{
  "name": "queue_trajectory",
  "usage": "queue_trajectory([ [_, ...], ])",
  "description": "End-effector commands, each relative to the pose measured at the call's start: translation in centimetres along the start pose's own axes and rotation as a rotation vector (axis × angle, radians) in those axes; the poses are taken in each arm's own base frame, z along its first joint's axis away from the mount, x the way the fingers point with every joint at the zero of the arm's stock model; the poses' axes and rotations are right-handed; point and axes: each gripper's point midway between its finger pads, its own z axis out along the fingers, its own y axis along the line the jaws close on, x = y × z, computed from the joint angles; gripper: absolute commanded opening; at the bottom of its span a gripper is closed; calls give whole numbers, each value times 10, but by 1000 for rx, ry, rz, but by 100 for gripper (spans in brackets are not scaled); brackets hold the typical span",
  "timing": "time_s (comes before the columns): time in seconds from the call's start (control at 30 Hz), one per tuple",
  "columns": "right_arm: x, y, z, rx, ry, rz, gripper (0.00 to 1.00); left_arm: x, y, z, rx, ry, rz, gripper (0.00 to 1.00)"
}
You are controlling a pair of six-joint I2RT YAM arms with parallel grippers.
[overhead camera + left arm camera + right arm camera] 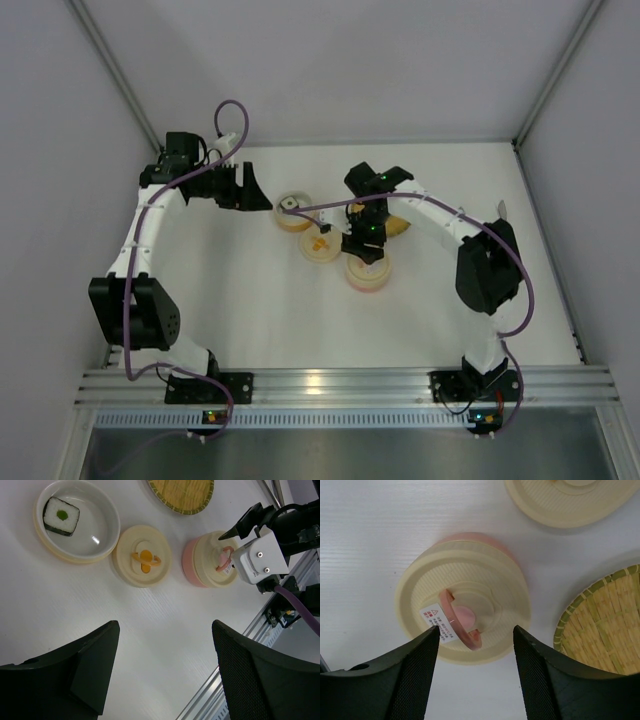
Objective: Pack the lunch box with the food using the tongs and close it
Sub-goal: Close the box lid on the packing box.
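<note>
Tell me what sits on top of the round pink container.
A ribbed cream lid covers the round pink container, carrying a pink ring handle and a small white printed label. The lid hides whatever is inside.

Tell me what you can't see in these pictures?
- Inside the pink box: the lid covers it in every view.
- The woven plate: cut by the right wrist view's edge; the right arm partly covers it from the top.
- The label on the lid: print too small, right wrist view.
</note>
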Motion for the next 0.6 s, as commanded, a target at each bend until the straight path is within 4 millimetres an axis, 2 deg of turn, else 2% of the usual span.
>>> queue_trajectory([
  [0.0,-12,-6,-2,57,-21,-13,60,-13,-12,-11,21,-62,78,80],
  [0.2,-7,-6,3,55,-2,5,57,-11,-12,-13,11,-63,93,80],
  [0.57,-2,2,3,34,11,42,40,-10,-12,-13,15,-60,94,80],
])
